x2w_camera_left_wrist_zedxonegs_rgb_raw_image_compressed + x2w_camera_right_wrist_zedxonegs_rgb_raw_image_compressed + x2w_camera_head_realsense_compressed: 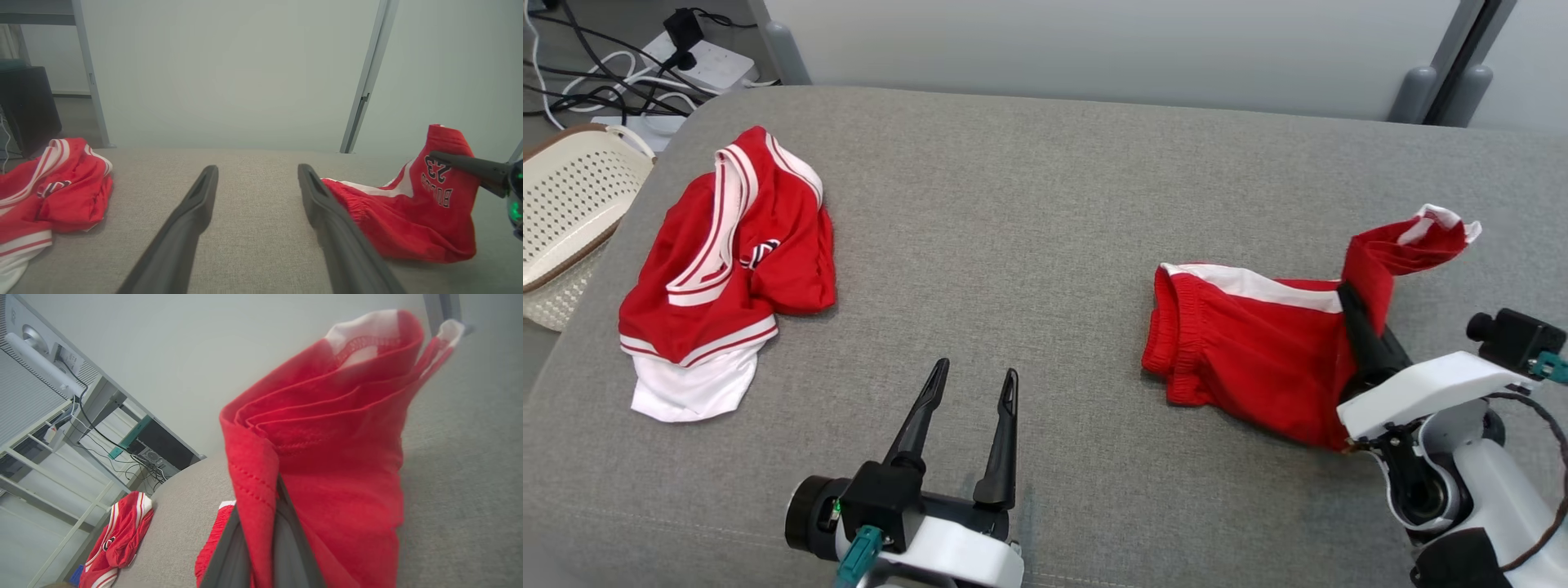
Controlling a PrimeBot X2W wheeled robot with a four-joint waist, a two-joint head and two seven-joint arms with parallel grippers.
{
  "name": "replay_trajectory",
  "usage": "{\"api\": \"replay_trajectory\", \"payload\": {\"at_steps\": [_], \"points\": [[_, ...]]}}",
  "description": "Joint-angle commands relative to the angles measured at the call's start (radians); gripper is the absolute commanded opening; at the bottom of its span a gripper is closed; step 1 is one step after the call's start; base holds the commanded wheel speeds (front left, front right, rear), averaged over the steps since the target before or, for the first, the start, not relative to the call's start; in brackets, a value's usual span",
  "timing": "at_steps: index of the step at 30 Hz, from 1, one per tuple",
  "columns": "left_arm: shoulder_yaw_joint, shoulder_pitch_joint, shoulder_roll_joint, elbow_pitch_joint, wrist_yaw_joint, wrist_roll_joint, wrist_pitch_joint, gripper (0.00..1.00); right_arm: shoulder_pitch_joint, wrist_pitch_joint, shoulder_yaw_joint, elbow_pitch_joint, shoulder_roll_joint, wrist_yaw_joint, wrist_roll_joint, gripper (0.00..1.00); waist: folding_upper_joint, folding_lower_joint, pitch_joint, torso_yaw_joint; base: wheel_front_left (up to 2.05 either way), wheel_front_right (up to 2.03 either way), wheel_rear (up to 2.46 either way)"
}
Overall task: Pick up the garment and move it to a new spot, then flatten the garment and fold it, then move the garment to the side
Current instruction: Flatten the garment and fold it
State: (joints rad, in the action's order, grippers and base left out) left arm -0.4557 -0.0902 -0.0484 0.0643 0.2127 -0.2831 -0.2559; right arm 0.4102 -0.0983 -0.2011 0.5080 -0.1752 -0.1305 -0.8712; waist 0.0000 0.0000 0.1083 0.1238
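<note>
The right gripper [1346,296] pinches a raised fold of the shorts [1241,343], apparently to lift them, while the left gripper [977,369] hovers spread wide.

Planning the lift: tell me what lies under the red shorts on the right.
The grey fabric surface shows around the red white-striped shorts; whatever lies directly beneath them is covered.

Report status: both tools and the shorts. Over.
Right tool shut on red shorts, one leg lifted. Left tool open, empty, over the grey surface. Red jersey lies far left, clear of the path.
</note>
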Motion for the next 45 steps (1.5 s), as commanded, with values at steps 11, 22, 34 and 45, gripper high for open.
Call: {"api": "replay_trajectory", "payload": {"at_steps": [11, 22, 34, 45], "points": [[0.015, -0.014, -0.002, -0.024, 0.009, -0.015, -0.006, 1.0, 0.026, 0.131, -0.139, 0.003, 0.072, 0.0, 0.108, 0.0, 0.0, 0.0, 0.0, 0.066, 0.0, 0.0, 0.0], [0.012, -0.003, -0.002, -0.015, 0.013, -0.028, -0.006, 1.0, 0.045, 0.175, -0.207, 0.04, 0.103, 0.0, 0.162, 1.0, 0.0, 0.0, -0.024, 0.094, 0.0, 0.0, 0.0], [0.038, 0.016, -0.002, -0.025, 0.023, -0.023, -0.006, 1.0, -0.042, 0.079, -0.237, -0.12, 0.043, 0.0, 0.303, 1.0, 0.0, 0.0, -0.048, 0.035, 0.0, 0.0, 0.0], [0.087, 0.023, -0.002, -0.017, 0.026, -0.018, -0.006, 1.0, -0.092, -0.118, -0.09, -0.032, 0.059, 0.0, 0.538, 1.0, 0.0, 0.0, -0.088, -0.089, 0.0, 0.0, 0.0]]}}
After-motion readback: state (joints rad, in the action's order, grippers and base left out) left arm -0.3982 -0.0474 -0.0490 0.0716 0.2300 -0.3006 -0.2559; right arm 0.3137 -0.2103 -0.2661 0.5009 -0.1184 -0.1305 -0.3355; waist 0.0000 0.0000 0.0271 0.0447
